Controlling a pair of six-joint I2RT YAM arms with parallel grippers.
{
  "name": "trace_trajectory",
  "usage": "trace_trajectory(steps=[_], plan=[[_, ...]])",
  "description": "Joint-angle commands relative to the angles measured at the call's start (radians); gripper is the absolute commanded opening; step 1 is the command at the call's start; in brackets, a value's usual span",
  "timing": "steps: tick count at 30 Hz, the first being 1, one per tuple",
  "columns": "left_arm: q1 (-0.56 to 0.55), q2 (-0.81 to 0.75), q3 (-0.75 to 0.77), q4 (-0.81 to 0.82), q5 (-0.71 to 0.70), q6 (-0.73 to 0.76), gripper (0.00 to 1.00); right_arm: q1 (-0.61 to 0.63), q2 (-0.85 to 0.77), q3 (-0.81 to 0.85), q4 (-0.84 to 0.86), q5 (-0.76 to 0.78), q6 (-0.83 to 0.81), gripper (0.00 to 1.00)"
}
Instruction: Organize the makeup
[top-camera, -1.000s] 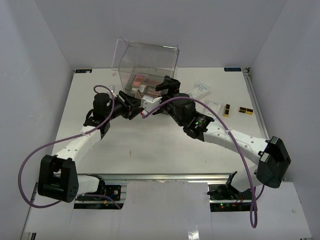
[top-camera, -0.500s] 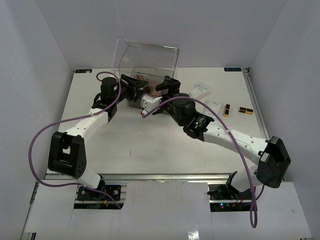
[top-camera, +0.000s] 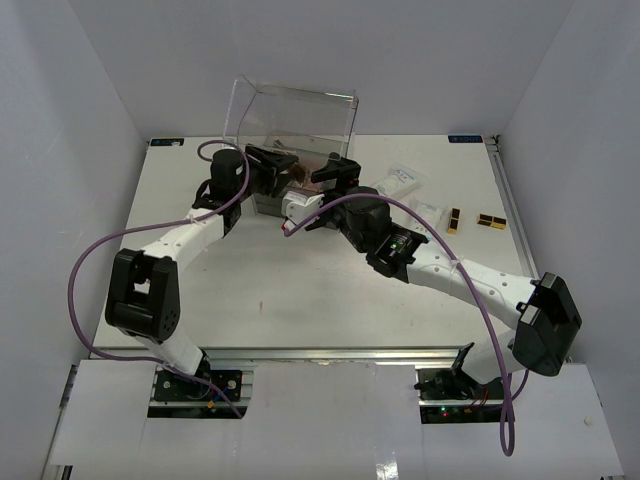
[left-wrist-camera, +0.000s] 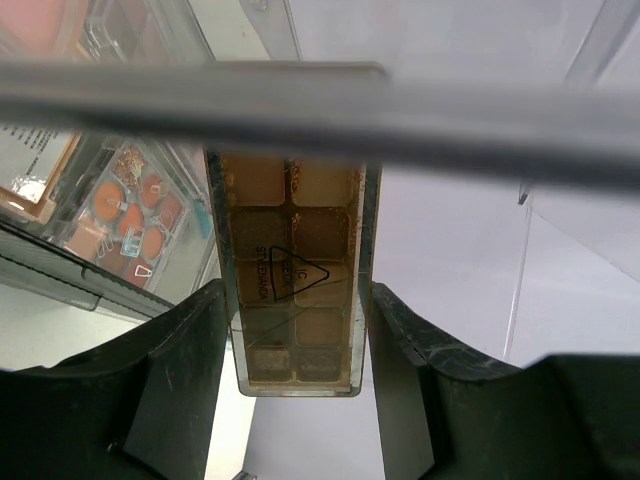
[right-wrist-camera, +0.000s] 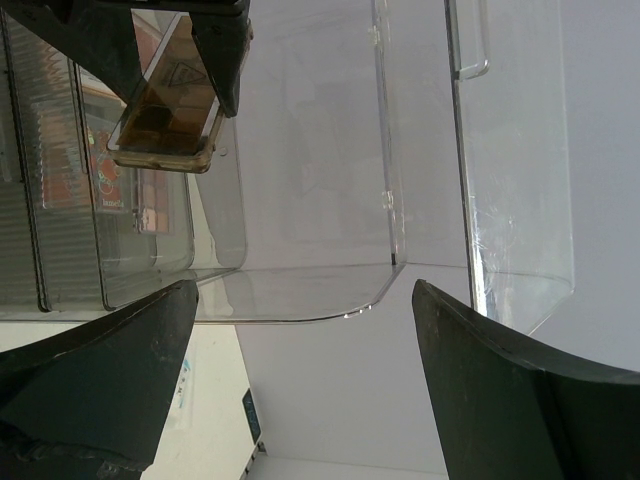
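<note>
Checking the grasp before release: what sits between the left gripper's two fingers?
A brown palette fills the gap, pinched by its long sides between the fingers of the left gripper. The left wrist view shows this best.

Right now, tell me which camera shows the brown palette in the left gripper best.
Left wrist: the brown palette fills the centre, held in the left gripper, its grid and printing clear. Right wrist catches it smaller, tilted, top-left. Top external barely resolves it.
</note>
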Motion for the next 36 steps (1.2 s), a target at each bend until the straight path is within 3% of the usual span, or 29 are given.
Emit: trace_trajectory(steps=[1,7,10,25,36], plan=[[-0.007,0.013,0.056,0.018,-0.028,-0.032,0.34,-0.007,-0.044,0.041,0.046,0.020,0.019,0.95],[-0.009,0.062,0.117,-0.037,0.013,-0.056,0.42,-0.008,-0.049,0.035,0.047,0.018,0.019,0.95],[-0.011,0.074,0.147,-0.064,0.017,-0.053,0.98,-0.008,-0.051,0.036,0.046,0.018,0.019,0.95],[-0.015,-0.028,0.081,-0.079,0.078,-0.042,0.98,-0.006,-0.052,0.038,0.039,0.017,0.025,0.94],[-0.014,-0.369,-0.348,-0.094,0.115,0.086,0.98,-0.007,-0.055,0.035,-0.002,0.008,0.057,0.94]])
